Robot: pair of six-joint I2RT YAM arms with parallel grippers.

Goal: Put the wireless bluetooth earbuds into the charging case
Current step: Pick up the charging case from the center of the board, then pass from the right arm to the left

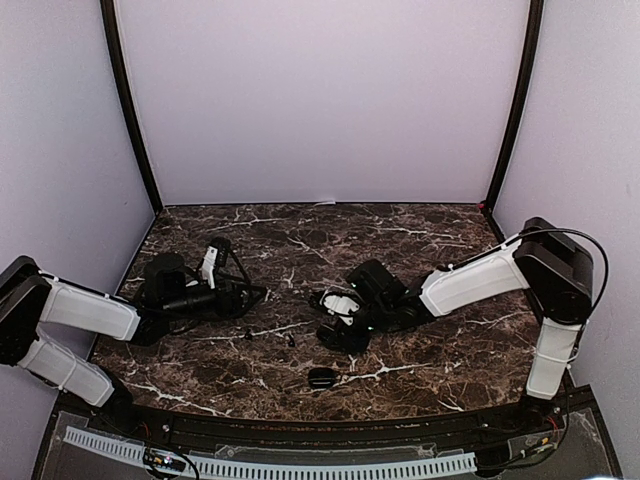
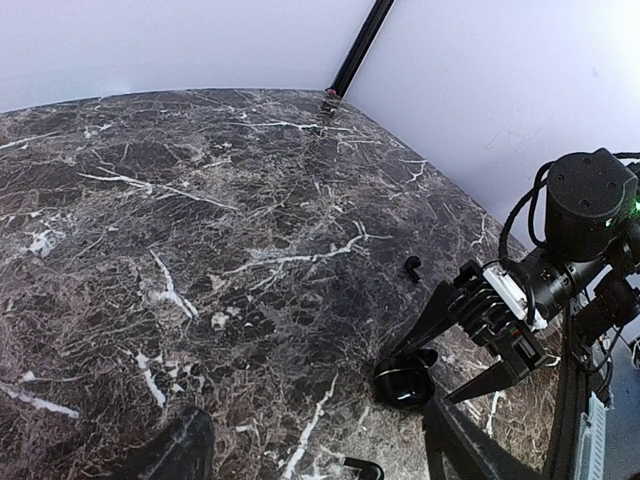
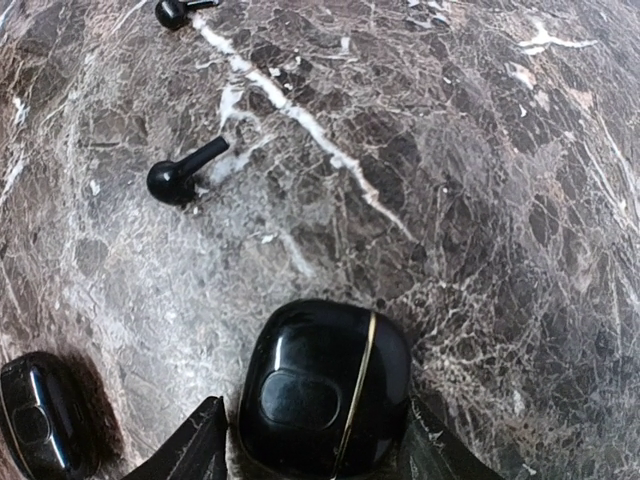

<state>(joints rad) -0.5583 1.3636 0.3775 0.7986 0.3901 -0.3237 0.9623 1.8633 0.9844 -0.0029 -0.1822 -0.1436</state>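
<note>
The right gripper (image 3: 315, 432) straddles a black charging case (image 3: 322, 385), one finger along each side. I cannot tell whether they pinch it. A black earbud (image 3: 185, 175) lies loose on the marble table (image 3: 480, 200) near the case, and a further earbud (image 3: 175, 12) lies beyond that one. A second case (image 3: 35, 415) sits just beside the charging case. Well apart from the charging case, the left gripper (image 2: 320, 452) hangs with its fingers spread and nothing between them.
</note>
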